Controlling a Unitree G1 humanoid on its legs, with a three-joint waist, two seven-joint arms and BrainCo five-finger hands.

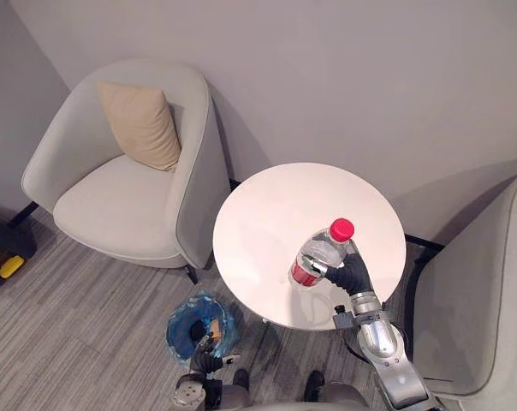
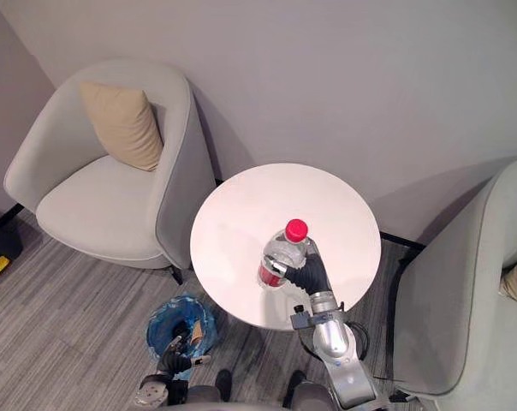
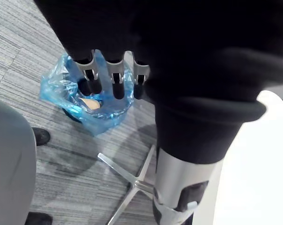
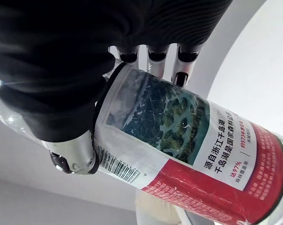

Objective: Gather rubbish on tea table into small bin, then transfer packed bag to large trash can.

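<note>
Gripping bottle [image 1: 320, 254] in right hand [image 1: 353, 274] above table [image 1: 276, 205] front edge; slick plastic could slip before bin [image 1: 177, 321]; left hand [image 1: 204, 364] relaxed

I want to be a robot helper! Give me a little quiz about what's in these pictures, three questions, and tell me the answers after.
1. Pick one: what holds the bottle? A) the right hand B) a person C) nothing, it stands alone.
2. True or false: the small bin stands on the round table.
3. Fill the gap: the beige cushion rests on the ___.
Key: 1 A. 2 false: it is on the floor beside the table. 3 armchair.
</note>
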